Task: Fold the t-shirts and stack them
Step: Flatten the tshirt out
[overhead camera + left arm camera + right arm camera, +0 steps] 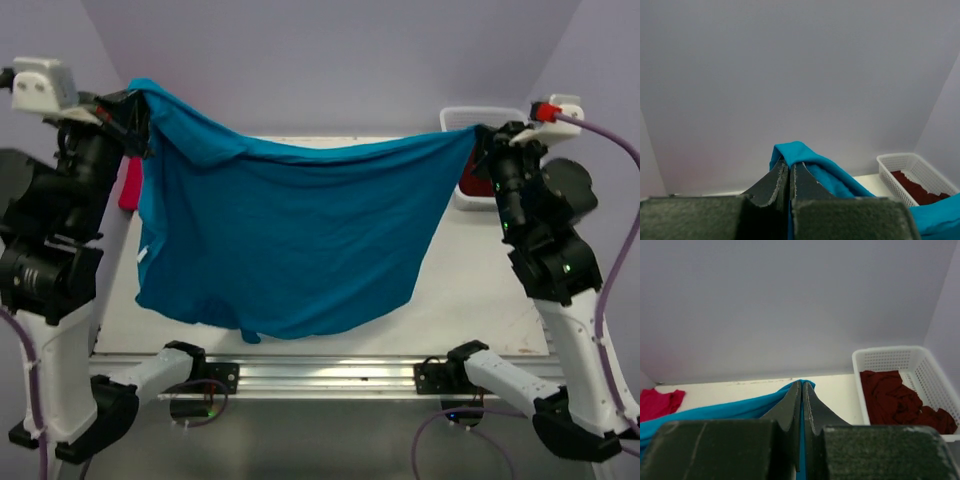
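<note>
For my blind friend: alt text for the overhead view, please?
The left hand and right hand each pinch a top corner of a teal t-shirt, hanging it spread above a white table; a red shirt lies at far left.

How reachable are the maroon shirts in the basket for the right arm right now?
Probably not yet: the right tool is shut on the teal shirt. The basket with the maroon shirts sits close, unobstructed.

Robot lab: plain walls (330, 60), arms (575, 340) bolted to rail (330, 375).
</note>
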Controlling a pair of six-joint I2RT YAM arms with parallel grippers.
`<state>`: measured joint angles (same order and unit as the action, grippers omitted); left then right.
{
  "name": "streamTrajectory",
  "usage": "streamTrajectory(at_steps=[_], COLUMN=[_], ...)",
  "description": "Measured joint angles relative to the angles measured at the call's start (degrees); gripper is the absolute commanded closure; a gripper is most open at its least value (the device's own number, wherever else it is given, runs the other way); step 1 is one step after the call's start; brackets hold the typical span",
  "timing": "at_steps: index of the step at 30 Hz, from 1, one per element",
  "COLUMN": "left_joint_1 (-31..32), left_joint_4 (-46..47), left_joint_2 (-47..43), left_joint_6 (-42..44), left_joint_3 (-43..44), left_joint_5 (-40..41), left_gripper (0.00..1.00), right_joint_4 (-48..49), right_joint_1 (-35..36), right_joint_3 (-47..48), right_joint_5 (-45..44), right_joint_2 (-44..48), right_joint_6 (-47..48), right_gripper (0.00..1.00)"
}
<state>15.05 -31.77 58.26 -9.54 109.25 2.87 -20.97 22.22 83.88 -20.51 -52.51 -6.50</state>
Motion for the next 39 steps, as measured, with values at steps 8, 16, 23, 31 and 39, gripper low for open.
streamTrajectory(at_steps=[8,16,23,31,39], left_joint_1=[-0.07,-4.04,-2.93,12.63,15.61], left_joint_4=[-3.23,-2.86,8.79,23.89,14.84], left_joint_2=[34.73,66.47,51.74,17.42,-0.85], left_joint_6=[1.22,1.22,6.58,11.19,6.43], left_joint_3=[22.38,29.38,13.57,1.46,-14.36], left_joint_5=[1.33,-0.92,3.41,7.3,10.91], left_gripper=[1.0,1.0,1.0,1.0,1.0], right_joint_4=[-6.62,-12.2,10.56,24.15,11.93], right_joint_1=[-0.59,-3.19,1.36,11.21,11.17], right_joint_3=[28.06,57.16,17.99,7.48,3.41], right_joint_5=[-8.52,-8.59,-9.01,-5.46,-2.32], right_joint_2=[-32.54,-67.58,-47.91,-14.05,1.9], right_joint_6=[1.07,1.25,10.43,15.58,11.26], right_gripper=[1.0,1.0,1.0,1.0,1.0])
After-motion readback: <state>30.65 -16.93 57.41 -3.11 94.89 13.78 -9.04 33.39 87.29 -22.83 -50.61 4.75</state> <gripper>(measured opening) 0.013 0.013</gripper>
